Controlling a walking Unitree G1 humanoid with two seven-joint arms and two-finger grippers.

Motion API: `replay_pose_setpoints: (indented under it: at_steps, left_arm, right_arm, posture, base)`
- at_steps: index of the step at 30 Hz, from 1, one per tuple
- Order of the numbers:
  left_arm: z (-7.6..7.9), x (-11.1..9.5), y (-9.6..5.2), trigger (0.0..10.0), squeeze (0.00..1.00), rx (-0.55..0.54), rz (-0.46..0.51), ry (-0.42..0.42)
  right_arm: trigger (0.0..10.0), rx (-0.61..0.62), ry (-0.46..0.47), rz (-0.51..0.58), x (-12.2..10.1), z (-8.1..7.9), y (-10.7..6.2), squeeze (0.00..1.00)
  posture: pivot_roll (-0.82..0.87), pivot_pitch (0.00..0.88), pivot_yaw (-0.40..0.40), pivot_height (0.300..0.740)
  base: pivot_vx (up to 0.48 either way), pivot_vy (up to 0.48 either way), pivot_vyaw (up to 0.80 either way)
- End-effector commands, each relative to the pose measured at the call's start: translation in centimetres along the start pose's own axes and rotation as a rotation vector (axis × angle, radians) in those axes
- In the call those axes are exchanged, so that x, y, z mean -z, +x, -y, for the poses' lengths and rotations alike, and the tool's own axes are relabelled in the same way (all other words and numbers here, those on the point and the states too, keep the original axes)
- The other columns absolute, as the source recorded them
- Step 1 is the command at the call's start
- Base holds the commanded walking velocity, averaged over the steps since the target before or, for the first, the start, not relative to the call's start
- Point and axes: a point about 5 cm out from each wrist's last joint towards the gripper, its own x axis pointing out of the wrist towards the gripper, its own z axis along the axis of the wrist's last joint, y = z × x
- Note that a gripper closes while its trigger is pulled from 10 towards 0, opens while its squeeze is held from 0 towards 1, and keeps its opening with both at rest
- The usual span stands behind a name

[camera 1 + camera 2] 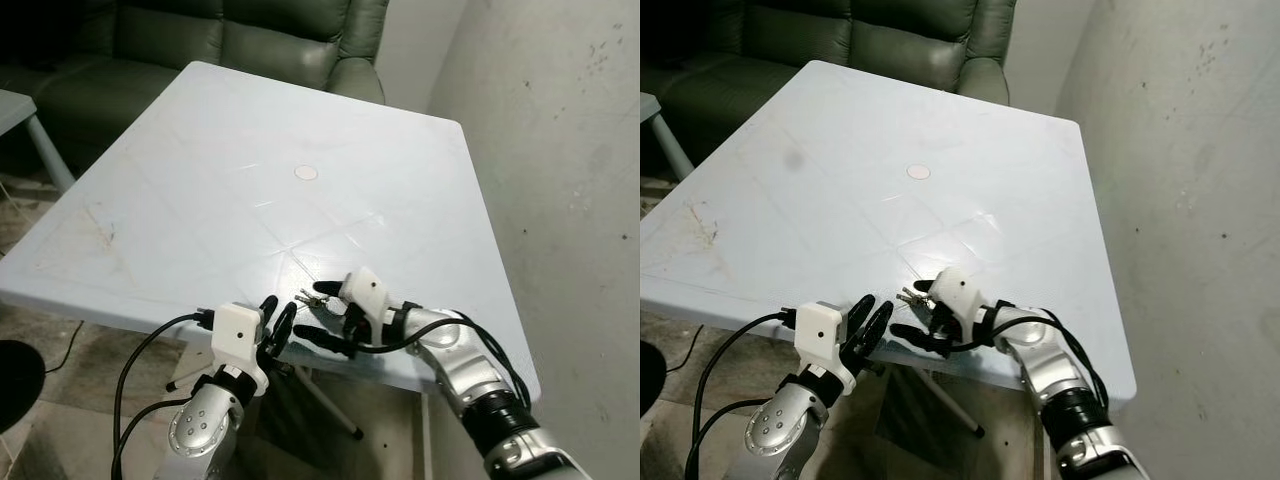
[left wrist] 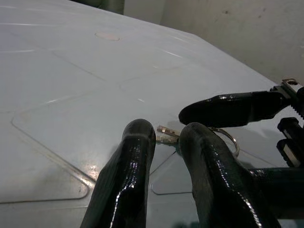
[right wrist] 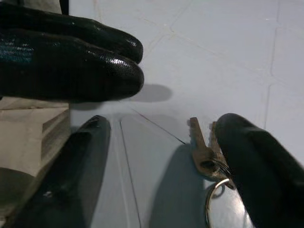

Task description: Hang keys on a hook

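Keys: small metal keys on a ring (image 3: 205,159) lie on the white plastic counter (image 1: 250,190), between the right gripper (image 1: 322,310) jaws, beside one finger.
Left gripper (image 1: 277,322): just left of the keys, at the counter's near edge.
Sofa: dark green sofa (image 1: 200,45) behind the counter.

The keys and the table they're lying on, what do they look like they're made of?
Keys: metal by the look, dull brass-toned blades on a shiny silver split ring that catches light. Table: probably moulded plastic, pale blue-white and semi-gloss, with soft glare, pressed panel lines, scuffs and dirt marks.
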Motion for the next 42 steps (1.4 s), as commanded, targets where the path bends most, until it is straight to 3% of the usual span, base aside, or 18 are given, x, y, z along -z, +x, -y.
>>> replay_pose_setpoints:
  at_steps: [1, 4, 8, 9, 14, 15, 16, 21, 22, 23, 24, 25, 27, 28, 30, 31, 32, 42]
  left_arm:
    - [0.5, -0.3, 0.0, 10.0, 0.0, 0.009, 0.006, 0.001]
    - [0.5, -0.3, 0.0, 10.0, 0.0, 0.007, 0.004, 0.001]
    - [0.5, -0.3, 0.0, 10.0, 0.0, 0.004, 0.004, -0.001]
    - [0.5, -0.3, 0.0, 10.0, 0.0, 0.003, 0.004, -0.001]
    - [0.6, -0.3, 0.0, 10.0, 0.0, 0.004, 0.004, -0.001]
    - [0.6, -0.3, 0.0, 10.0, 0.0, 0.004, 0.004, 0.0]
    - [0.6, -0.3, 0.0, 10.0, 0.0, 0.005, 0.004, 0.0]
    - [0.7, -0.3, 0.1, 10.0, 0.0, 0.007, 0.003, 0.003]
    - [0.7, -0.2, 0.1, 10.0, 0.0, 0.01, 0.002, 0.002]
    - [0.8, -0.2, 0.2, 10.0, 0.0, 0.011, 0.002, 0.002]
    - [0.8, -0.2, 0.2, 10.0, 0.0, 0.011, 0.002, 0.002]
    - [0.8, -0.2, 0.2, 10.0, 0.0, 0.013, 0.002, 0.003]
    - [0.8, -0.2, 0.2, 10.0, 0.0, 0.014, 0.002, 0.003]
    - [0.8, -0.2, 0.2, 10.0, 0.0, 0.015, 0.002, 0.004]
    - [0.8, -0.2, 0.2, 10.0, 0.0, 0.017, 0.001, 0.005]
    - [0.8, -0.2, 0.2, 10.0, 0.0, 0.018, 0.001, 0.005]
    - [0.8, -0.2, 0.2, 10.0, 0.0, 0.018, 0.001, 0.006]
    - [0.9, -0.3, 0.2, 10.0, 0.0, 0.02, 0.0, 0.008]
  right_arm:
    - [4.5, 0.015, 0.008, -0.02, 0.2, 0.4, -0.2, 0.0]
    - [3.8, 0.036, 0.013, -0.024, 0.1, 0.5, 0.1, 0.0]
    - [4.9, 0.075, 0.017, -0.023, 0.0, 0.7, 0.4, 0.0]
    - [7.3, 0.092, 0.017, -0.027, 0.0, 0.9, 0.4, 0.0]
    - [7.7, 0.148, -0.001, -0.019, -0.2, 1.4, 0.5, 0.0]
    - [9.3, 0.165, -0.008, -0.012, -0.4, 1.6, 0.5, 0.0]
    - [9.7, 0.175, -0.009, -0.004, -0.5, 1.7, 0.5, 0.0]
    - [10.0, 0.19, 0.014, 0.023, -0.8, 2.1, 0.4, 0.0]
    - [8.4, 0.216, 0.0, 0.03, -0.9, 2.4, 0.3, 0.0]
    - [8.4, 0.224, -0.002, 0.031, -0.9, 2.5, 0.3, 0.0]
    - [5.8, 0.226, -0.002, 0.034, -1.0, 2.6, 0.2, 0.0]
    - [0.0, 0.211, 0.0, 0.039, -1.0, 2.6, 0.1, 0.0]
    - [0.0, 0.191, -0.001, 0.043, -1.0, 2.6, 0.0, 0.0]
    - [3.3, 0.195, -0.01, 0.041, -0.9, 2.7, 0.0, 0.0]
    - [7.0, 0.18, -0.009, 0.033, -0.8, 2.7, -0.1, 0.0]
    - [7.0, 0.166, -0.008, 0.032, -0.8, 2.7, -0.2, 0.0]
    - [10.0, 0.165, -0.007, 0.028, -0.7, 2.7, -0.2, 0.0]
    - [10.0, 0.129, 0.0, -0.006, 0.0, 2.4, -0.4, 0.0]
  posture:
    - [0.08, 0.095, -0.162, 0.74]
    - [0.08, 0.095, -0.162, 0.74]
    - [0.09, 0.096, -0.164, 0.74]
    - [0.09, 0.096, -0.164, 0.74]
    - [0.09, 0.093, -0.165, 0.74]
    - [0.09, 0.09, -0.164, 0.74]
    - [0.09, 0.091, -0.163, 0.74]
    - [0.09, 0.089, -0.163, 0.74]
    - [0.09, 0.087, -0.162, 0.74]
    - [0.09, 0.087, -0.162, 0.74]
    - [0.09, 0.084, -0.161, 0.74]
    - [0.09, 0.082, -0.16, 0.74]
    - [0.09, 0.08, -0.158, 0.74]
    - [0.09, 0.078, -0.158, 0.74]
    - [0.09, 0.078, -0.156, 0.74]
    - [0.09, 0.078, -0.156, 0.74]
    - [0.09, 0.08, -0.155, 0.74]
    - [0.08, 0.09, -0.153, 0.74]
  base:
    - [0.0, 0.0, 0.0]
    - [0.0, 0.0, 0.0]
    - [0.0, 0.0, 0.0]
    - [0.0, 0.0, 0.0]
    - [0.0, 0.0, 0.0]
    - [0.0, 0.0, 0.0]
    - [0.0, 0.0, 0.0]
    - [0.0, 0.0, 0.0]
    - [0.0, 0.0, 0.0]
    - [0.0, 0.0, 0.0]
    - [0.0, 0.0, 0.0]
    - [0.0, 0.0, 0.0]
    - [0.0, 0.0, 0.0]
    - [0.0, 0.0, 0.0]
    - [0.0, 0.0, 0.0]
    - [0.0, 0.0, 0.0]
    - [0.0, 0.0, 0.0]
    - [0.0, 0.0, 0.0]
